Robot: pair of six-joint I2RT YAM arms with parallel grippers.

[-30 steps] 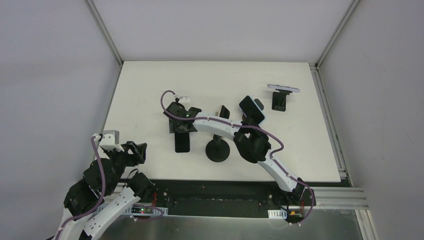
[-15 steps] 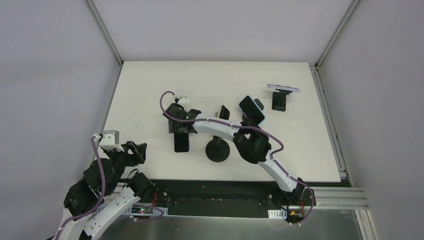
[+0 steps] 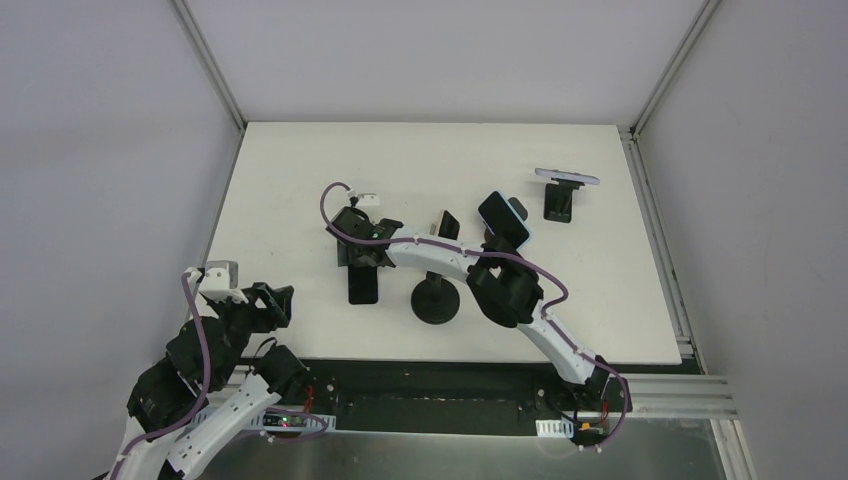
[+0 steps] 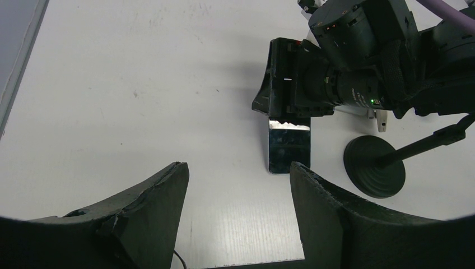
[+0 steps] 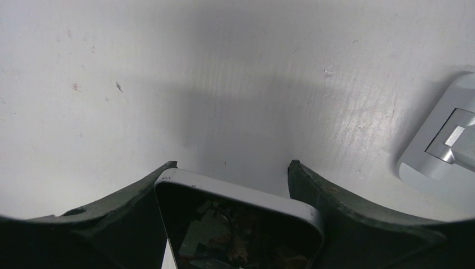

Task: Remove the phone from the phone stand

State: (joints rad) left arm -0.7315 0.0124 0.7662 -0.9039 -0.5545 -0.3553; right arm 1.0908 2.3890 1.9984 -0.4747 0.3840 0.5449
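Right arm (image 3: 440, 255) sets down the phone (image 3: 364, 288) (flat on the table (image 3: 280, 180)).

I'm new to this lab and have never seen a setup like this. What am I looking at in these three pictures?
Two robot arms are bolted at the near edge of a white table. The wide picture looks down from above. The other two come from a camera on each wrist, so the dark curved shapes at the bottom are that arm's own fingers. The left gripper is open and empty, near its base. The right gripper reaches across and clasps a phone lying flat on the table. Beside it is a black stand with a round foot. Farther back are a second phone and a third phone.
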